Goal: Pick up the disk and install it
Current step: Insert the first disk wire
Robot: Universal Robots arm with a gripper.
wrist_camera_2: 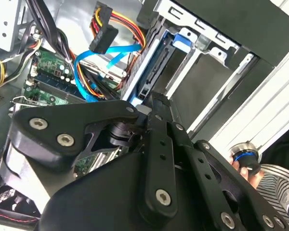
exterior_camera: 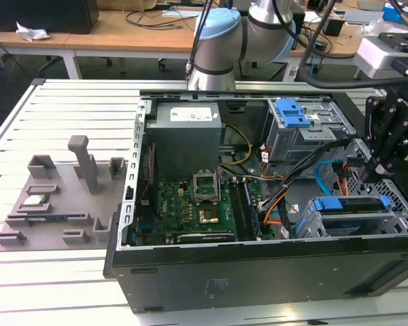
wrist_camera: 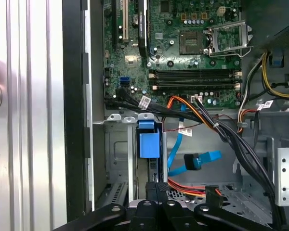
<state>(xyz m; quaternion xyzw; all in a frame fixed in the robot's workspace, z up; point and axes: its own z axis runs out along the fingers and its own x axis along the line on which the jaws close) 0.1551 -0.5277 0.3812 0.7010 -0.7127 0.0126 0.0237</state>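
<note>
The computer case (exterior_camera: 258, 272) is laid open on the slatted table (exterior_camera: 68, 285). 2 blue-latched drive cages are counted along its side at the exterior view's right: the upper cage (exterior_camera: 302, 125) and the lower cage (exterior_camera: 401, 221), the latter in the lower right of the frame. The lower cage is hemmed in by the case wall below it and by orange, blue and black cables (exterior_camera: 285, 204) to its left, and open room is found only above it. 1 disk (exterior_camera: 353, 219) is seen seated in this lower cage, under a blue rail (exterior_camera: 347, 204). The gripper (exterior_camera: 375, 178) is held just above that cage. In the first wrist view its 2 fingers (wrist_camera: 151, 192) are seen drawn together with no gap, and nothing is visibly clamped between them. Whether the tips touch the disk cannot be told. 1 grey fixture tray (exterior_camera: 54, 210) lies well apart, at the left of the frame.
</note>
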